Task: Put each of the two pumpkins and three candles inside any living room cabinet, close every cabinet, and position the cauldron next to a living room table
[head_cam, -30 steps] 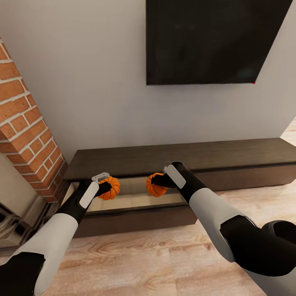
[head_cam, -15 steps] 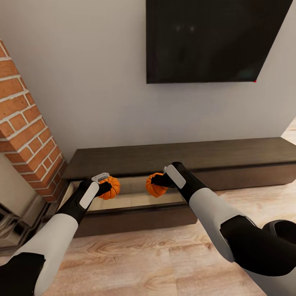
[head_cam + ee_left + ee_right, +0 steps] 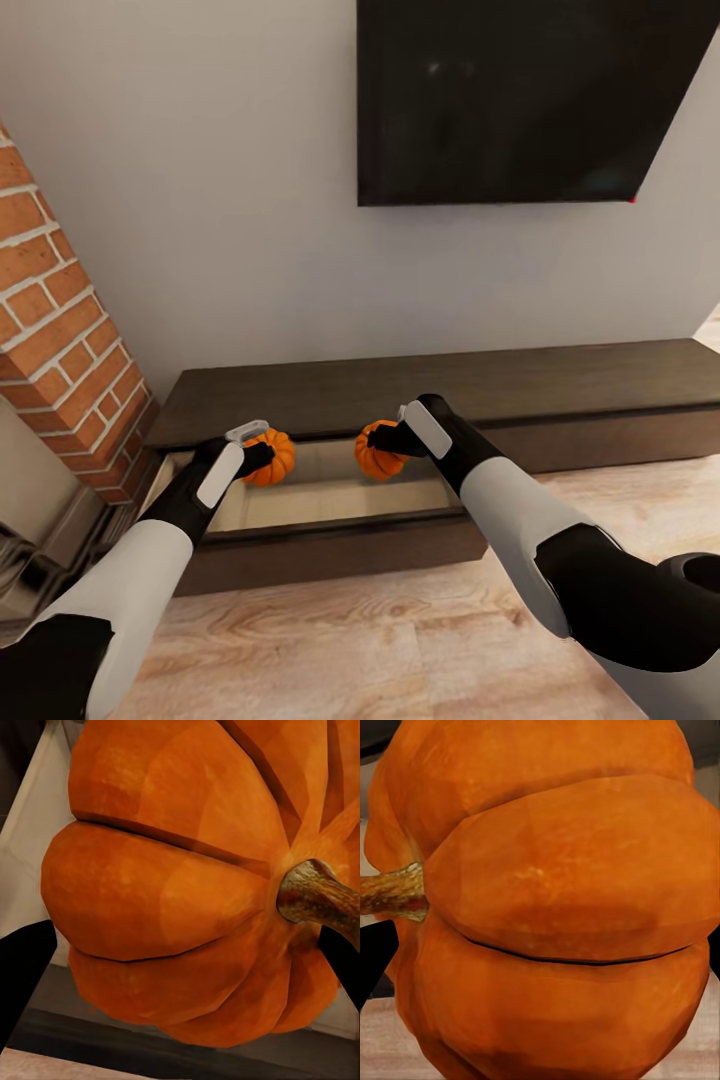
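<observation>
Two ribbed orange pumpkins hang over the open drawer (image 3: pixel 330 500) of the long dark brown cabinet (image 3: pixel 450 380). My left gripper (image 3: pixel 262 457) is shut on the left pumpkin (image 3: pixel 274 455), which fills the left wrist view (image 3: pixel 187 885) with its stem to one side. Over the drawer's right half, my right gripper (image 3: pixel 385 444) is shut on the right pumpkin (image 3: pixel 378 455), seen close in the right wrist view (image 3: pixel 555 907). The pale beige drawer interior lies below both. Candles are out of view; the cauldron shows partly at the right edge.
A brick fireplace column (image 3: pixel 60 340) stands at the left beside the cabinet. A black wall screen (image 3: pixel 520 100) hangs above the cabinet. Pale wood floor (image 3: pixel 400 640) runs in front of the drawer.
The head view has shifted slightly, so cabinet and drawer sit a little lower and more of the drawer's interior shows. Both grippers still hold their pumpkins over the drawer.
</observation>
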Tool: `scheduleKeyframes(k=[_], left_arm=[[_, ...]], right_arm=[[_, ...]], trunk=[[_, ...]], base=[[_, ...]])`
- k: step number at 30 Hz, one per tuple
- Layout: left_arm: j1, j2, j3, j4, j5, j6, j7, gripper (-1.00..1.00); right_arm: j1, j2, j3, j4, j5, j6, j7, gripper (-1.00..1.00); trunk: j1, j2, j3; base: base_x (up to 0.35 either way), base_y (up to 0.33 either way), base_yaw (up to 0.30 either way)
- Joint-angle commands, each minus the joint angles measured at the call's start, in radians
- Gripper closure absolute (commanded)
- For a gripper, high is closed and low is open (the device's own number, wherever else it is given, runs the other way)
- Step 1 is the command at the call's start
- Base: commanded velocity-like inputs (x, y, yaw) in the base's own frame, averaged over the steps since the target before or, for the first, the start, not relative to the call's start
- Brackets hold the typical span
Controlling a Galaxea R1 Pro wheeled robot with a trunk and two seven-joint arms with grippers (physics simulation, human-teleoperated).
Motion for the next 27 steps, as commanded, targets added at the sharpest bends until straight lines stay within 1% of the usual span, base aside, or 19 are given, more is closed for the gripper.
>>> scheduleKeyframes(k=[1, 9, 27], left_arm=[[0.000, -0.001, -0.006, -0.001, 0.008, 0.001, 0.010, 1.00], [0.002, -0.008, -0.007, -0.001, 0.008, 0.002, 0.010, 1.00], [0.002, -0.008, -0.006, 0.003, 0.009, 0.005, 0.018, 1.00]], right_arm=[[-0.001, 0.000, 0.003, -0.001, -0.010, 0.001, -0.009, 1.00], [-0.001, 0.000, 0.003, -0.001, -0.010, 0.001, -0.008, 1.00], [0.000, 0.000, 0.003, -0.001, -0.009, 0.000, -0.009, 1.00]], trunk=[[0.000, 0.000, -0.001], [0.000, 0.000, -0.001], [0.069, -0.126, -0.057]], base=[[0.134, 0.024, 0.000], [0.028, 0.005, 0.000], [0.000, 0.000, 0.000]])
